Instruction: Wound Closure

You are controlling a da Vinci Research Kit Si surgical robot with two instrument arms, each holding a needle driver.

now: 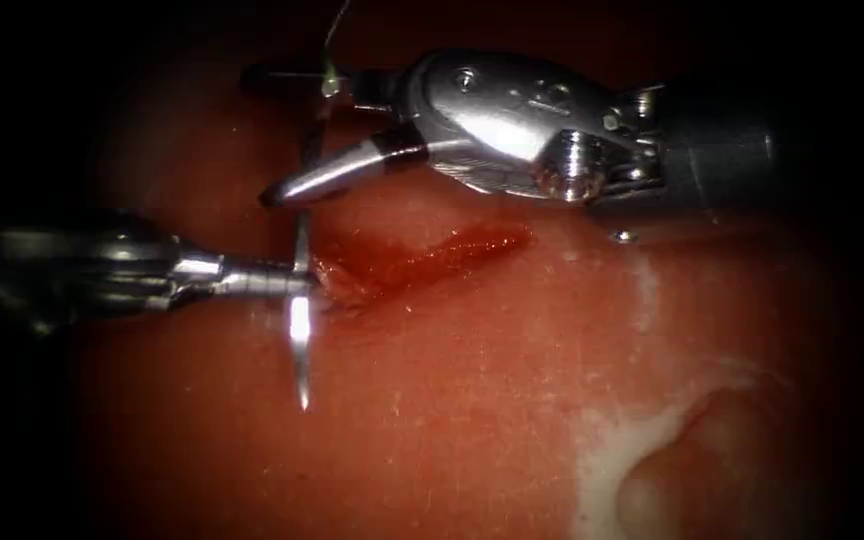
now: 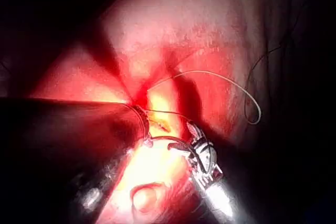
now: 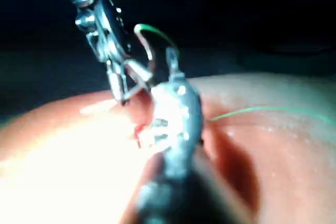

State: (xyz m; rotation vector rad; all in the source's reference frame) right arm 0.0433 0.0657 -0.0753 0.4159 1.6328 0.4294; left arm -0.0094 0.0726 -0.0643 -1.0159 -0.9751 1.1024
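The tissue (image 1: 472, 400) carries a short red cut (image 1: 432, 255). At the cut's left end my left tool (image 1: 307, 283) is shut on the curved needle (image 1: 299, 330), gripping it near mid-curve. The needle stands across the jaws; its sharp tip hangs bare over the tissue toward the front, out of the tissue. Its other end rises between the open jaws of my right tool (image 1: 257, 135), which holds nothing. Thread (image 1: 337, 25) leaves that end upward. In the right wrist view the needle (image 3: 149, 40) arcs beside the left tool's jaws, and green thread (image 3: 262, 110) trails over the tissue.
A pale whitish patch with a raised bump (image 1: 672, 450) lies on the tissue at the front right. Red fluid fills the cut. A slack loop of thread (image 2: 252, 103) curls over the tissue in the left wrist view.
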